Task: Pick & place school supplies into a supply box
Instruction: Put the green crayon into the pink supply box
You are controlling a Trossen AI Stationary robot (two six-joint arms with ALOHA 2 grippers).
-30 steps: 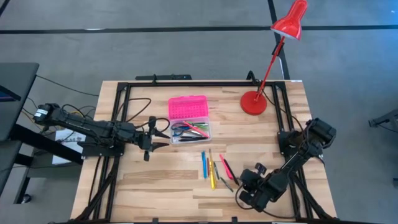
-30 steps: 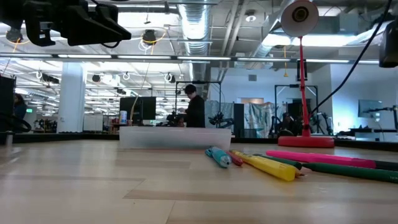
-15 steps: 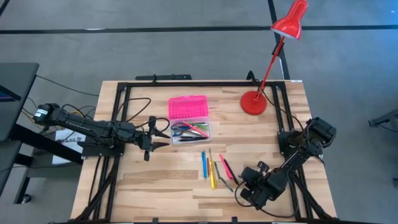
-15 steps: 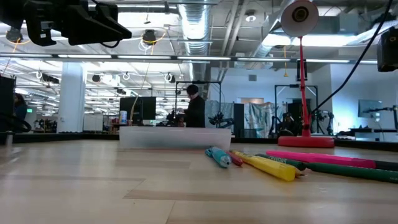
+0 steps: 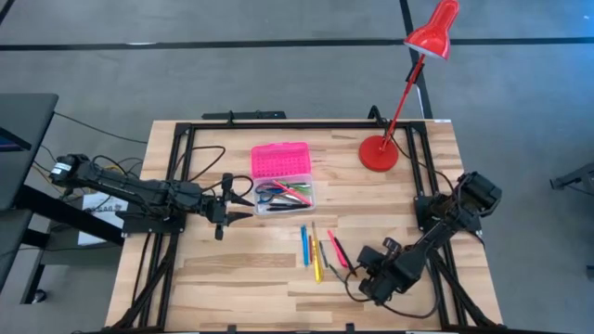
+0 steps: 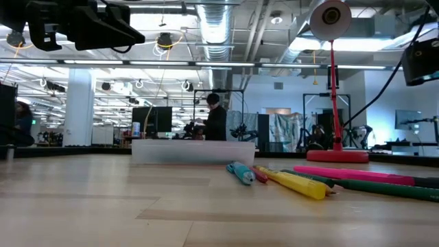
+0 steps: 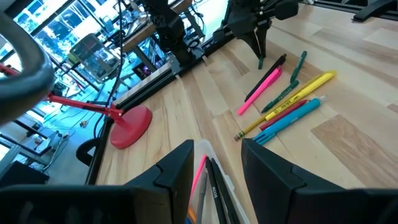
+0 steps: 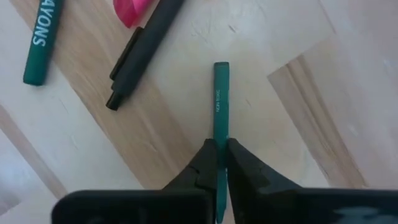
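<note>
A wooden table (image 5: 241, 278) seen from above fills the scene, with a dark robot arm at each side. A red desk lamp (image 5: 408, 83) stands at the far right corner, its round base on the wood.

Near the table's middle sits the pencil case (image 5: 283, 181), its pink lid (image 5: 280, 160) folded open on the far side and its clear tray (image 5: 285, 197) on the near side, already holding several pens and blue-handled scissors. From table height the tray (image 6: 193, 151) shows as a pale, low box.

Nearer the front edge, just in front of the case, a row of pens and pencils (image 5: 320, 252) lies loose on the wood: blue, orange, yellow, pink and green.

The right gripper (image 5: 377, 266) is down at the right end of that row. Its fingers are clamped on a thin green pencil (image 8: 221, 106), which sticks out forward over the wood, beside a black pen (image 8: 144, 51).

The left gripper (image 5: 249, 205) waits just beside the left end of the tray, its fingers (image 7: 177, 171) apart and holding nothing.
</note>
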